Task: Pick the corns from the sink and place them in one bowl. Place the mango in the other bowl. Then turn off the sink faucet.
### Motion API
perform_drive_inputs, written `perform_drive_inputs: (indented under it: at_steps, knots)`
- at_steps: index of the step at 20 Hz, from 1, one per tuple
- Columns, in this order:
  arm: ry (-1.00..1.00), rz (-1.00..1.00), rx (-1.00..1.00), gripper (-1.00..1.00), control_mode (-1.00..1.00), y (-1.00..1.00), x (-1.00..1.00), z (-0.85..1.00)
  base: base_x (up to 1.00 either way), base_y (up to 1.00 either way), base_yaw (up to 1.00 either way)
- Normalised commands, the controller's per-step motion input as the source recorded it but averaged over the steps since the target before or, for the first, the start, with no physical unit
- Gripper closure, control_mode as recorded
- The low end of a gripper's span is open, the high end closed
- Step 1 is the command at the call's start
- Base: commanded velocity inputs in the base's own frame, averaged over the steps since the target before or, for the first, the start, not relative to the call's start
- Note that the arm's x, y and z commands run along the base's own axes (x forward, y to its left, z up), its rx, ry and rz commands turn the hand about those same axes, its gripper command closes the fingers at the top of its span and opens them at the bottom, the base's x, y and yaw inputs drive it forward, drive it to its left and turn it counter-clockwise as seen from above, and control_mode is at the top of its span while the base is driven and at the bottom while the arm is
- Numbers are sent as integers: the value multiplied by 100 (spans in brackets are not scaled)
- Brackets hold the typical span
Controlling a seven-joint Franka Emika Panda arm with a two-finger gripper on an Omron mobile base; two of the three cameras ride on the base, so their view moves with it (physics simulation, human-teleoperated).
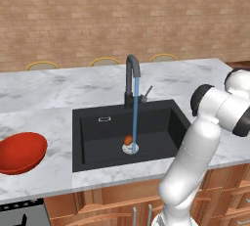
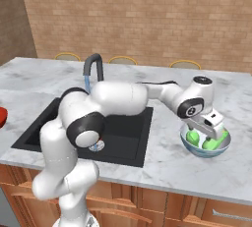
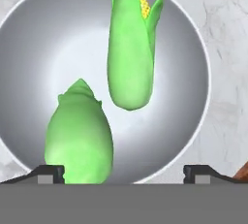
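Both corns lie in the pale bowl point(image 3: 193, 39), one point(image 3: 131, 48) with its husk tip up and yellow kernels showing, the other point(image 3: 80, 136) close to the left fingertip point(image 3: 48, 172). My gripper point(image 3: 126, 172) hangs right over this bowl point(image 2: 206, 153) with its jaws wide apart, holding nothing; from the right base it point(image 2: 209, 131) sits just above the green cobs point(image 2: 215, 142). The mango point(image 1: 128, 140) rests by the drain in the black sink point(image 1: 97, 132). Water runs from the dark faucet point(image 1: 131, 78), whose lever point(image 1: 146, 93) sticks out to its right. The red bowl point(image 1: 19, 152) stands left of the sink.
The marble counter point(image 1: 53, 93) surrounds the sink, and the pale bowl sits on it to the sink's right, near the front edge. Chair backs point(image 1: 104, 61) line the counter's far side. A stove corner point(image 1: 19, 213) shows at the lower left.
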Motion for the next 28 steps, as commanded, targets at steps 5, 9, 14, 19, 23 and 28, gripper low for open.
perform_drive_inputs:
  at_steps: [5,9,14,19,23,28]
  knots:
    - [5,0,0,-100,-100,-2,0,94,0,0,0]
    - [3,0,0,-100,-100,15,-17,71,0,0,0]
    - [-2,0,-6,-100,-100,72,-73,-7,0,0,0]
    - [-18,0,-12,-100,-100,98,-100,-46,0,0,0]
    - [-37,5,-15,-100,-100,100,-100,-61,0,0,0]
    - [-60,8,-13,-100,-100,100,-78,-23,0,0,0]
